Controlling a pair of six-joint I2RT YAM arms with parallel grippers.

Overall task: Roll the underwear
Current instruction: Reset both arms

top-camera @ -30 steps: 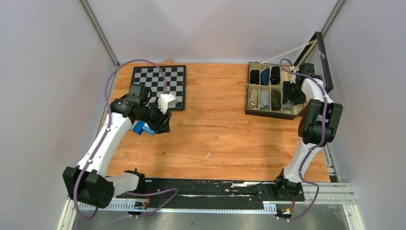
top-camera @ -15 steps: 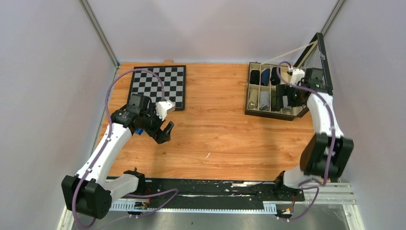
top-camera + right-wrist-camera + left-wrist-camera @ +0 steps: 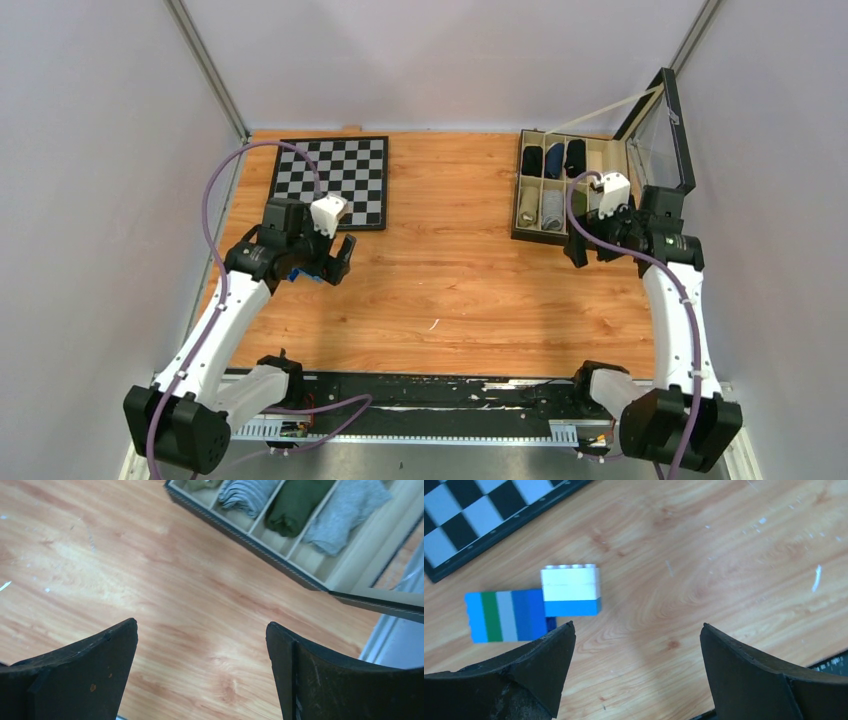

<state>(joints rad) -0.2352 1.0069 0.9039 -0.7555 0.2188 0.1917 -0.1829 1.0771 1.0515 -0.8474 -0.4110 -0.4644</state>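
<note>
Right wrist: underwear rolls (image 3: 345, 507) lie lengthwise in box (image 3: 250, 539) compartments; left fingers (image 3: 524, 680) and right fingers (image 3: 65, 680) apart.

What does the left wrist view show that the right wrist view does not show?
Only the left wrist view shows a corner of the chessboard and two toy bricks, side by side on the wood. Only the right wrist view shows the divided box with rolled garments in its compartments. Both show the wooden table; the left gripper and the right gripper each have jaws open, holding nothing.
</note>
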